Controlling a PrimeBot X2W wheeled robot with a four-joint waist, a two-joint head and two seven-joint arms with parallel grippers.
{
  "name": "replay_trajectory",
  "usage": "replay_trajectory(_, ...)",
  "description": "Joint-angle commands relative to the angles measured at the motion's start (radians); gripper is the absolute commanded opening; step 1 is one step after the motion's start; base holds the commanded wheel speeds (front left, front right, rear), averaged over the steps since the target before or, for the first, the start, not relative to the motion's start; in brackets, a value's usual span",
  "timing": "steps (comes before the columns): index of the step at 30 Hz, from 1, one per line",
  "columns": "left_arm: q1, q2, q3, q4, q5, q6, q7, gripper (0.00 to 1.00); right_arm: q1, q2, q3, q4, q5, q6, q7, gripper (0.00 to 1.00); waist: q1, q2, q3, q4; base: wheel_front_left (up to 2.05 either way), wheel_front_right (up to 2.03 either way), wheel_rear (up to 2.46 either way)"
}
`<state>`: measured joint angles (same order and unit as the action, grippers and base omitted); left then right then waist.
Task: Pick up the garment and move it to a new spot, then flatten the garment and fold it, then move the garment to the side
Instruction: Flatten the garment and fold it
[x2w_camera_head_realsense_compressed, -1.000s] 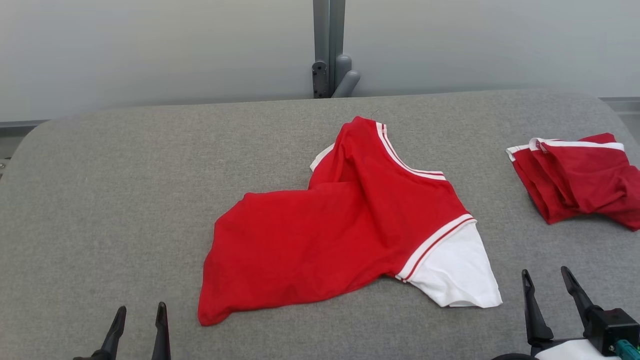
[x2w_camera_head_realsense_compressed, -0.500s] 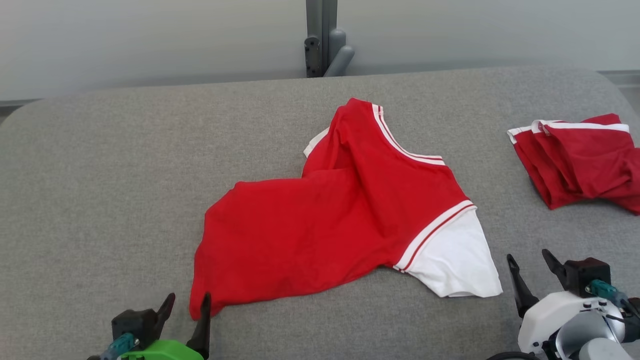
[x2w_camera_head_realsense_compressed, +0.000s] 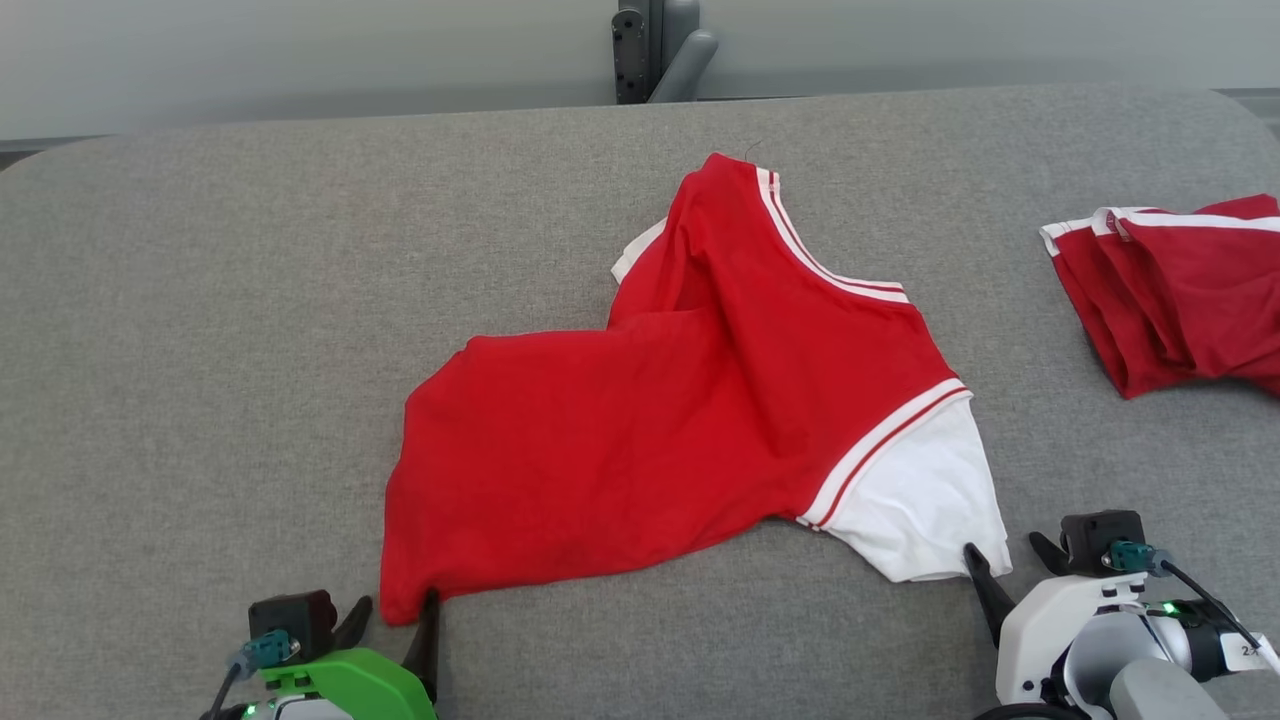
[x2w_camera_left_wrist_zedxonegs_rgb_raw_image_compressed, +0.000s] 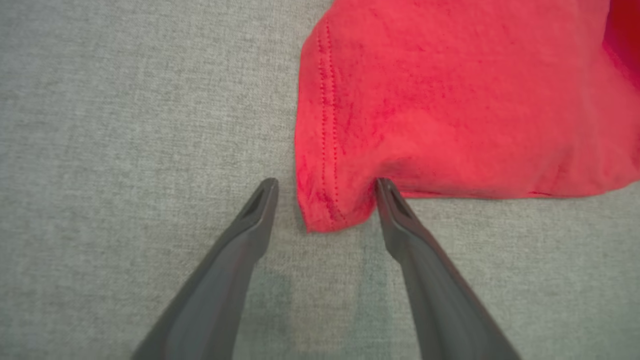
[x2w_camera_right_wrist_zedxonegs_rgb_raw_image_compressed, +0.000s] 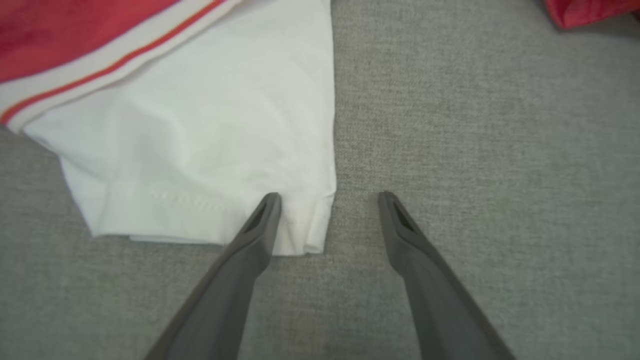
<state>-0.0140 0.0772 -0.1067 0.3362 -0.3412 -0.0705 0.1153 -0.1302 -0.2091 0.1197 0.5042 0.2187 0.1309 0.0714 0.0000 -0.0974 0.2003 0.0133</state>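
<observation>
The garment (x2w_camera_head_realsense_compressed: 680, 420), a crumpled red T-shirt with a white sleeve (x2w_camera_head_realsense_compressed: 925, 500) and red-and-white trim, lies in the middle of the grey padded table (x2w_camera_head_realsense_compressed: 200, 300). My left gripper (x2w_camera_head_realsense_compressed: 393, 605) is open at the shirt's near left corner. In the left wrist view that red hem corner (x2w_camera_left_wrist_zedxonegs_rgb_raw_image_compressed: 330, 205) lies between the two fingers of the left gripper (x2w_camera_left_wrist_zedxonegs_rgb_raw_image_compressed: 326, 182), the right finger touching the cloth. My right gripper (x2w_camera_head_realsense_compressed: 1002, 548) is open at the sleeve's near corner. Seen from the right wrist, the right gripper (x2w_camera_right_wrist_zedxonegs_rgb_raw_image_compressed: 328, 196) straddles the white sleeve's edge (x2w_camera_right_wrist_zedxonegs_rgb_raw_image_compressed: 200, 125).
A second red garment (x2w_camera_head_realsense_compressed: 1180, 290), folded, lies at the table's right edge, and its corner (x2w_camera_right_wrist_zedxonegs_rgb_raw_image_compressed: 585, 10) is at the top of the right wrist view. A grey post (x2w_camera_head_realsense_compressed: 655, 45) stands behind the table's far edge. Bare grey cloth stretches to the left.
Both grippers have moved down and inward to the shirt: the left to the hem corner, the right to the sleeve corner. The head camera has tilted down, shifting the whole picture.
</observation>
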Motion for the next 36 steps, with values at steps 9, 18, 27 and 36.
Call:
replay_trajectory(9,-0.018,-0.002,-0.022,0.079,-0.057,-0.020,0.043,0.50,-0.035,0.013,0.074,0.090,0.075,0.002,-0.013,0.00,0.0000,-0.0001,0.001,-0.001,0.00,0.00,0.00)
replay_trajectory(18,-0.068,0.047,-0.004,-0.105,-0.257,-0.057,0.146,0.00,-0.092,-0.024,-0.020,-0.091,0.376,0.000,-0.024,0.00,0.0000,-0.0001,-0.002,-0.012,0.00,0.00,0.00)
replay_trajectory(27,-0.283,0.173,0.020,-0.582,-0.510,-0.052,0.444,0.00,-0.256,-0.130,-0.192,-0.482,0.584,0.000,0.161,0.00,0.0000,-0.0001,0.058,-0.018,0.00,0.00,0.00)
replay_trajectory(36,-0.938,0.231,-0.005,-0.358,-0.449,0.031,0.600,0.00,-0.864,-0.078,-0.342,-0.330,0.336,0.000,0.269,0.00,0.0000,-0.0001,0.271,-0.011,0.00,0.00,0.00)
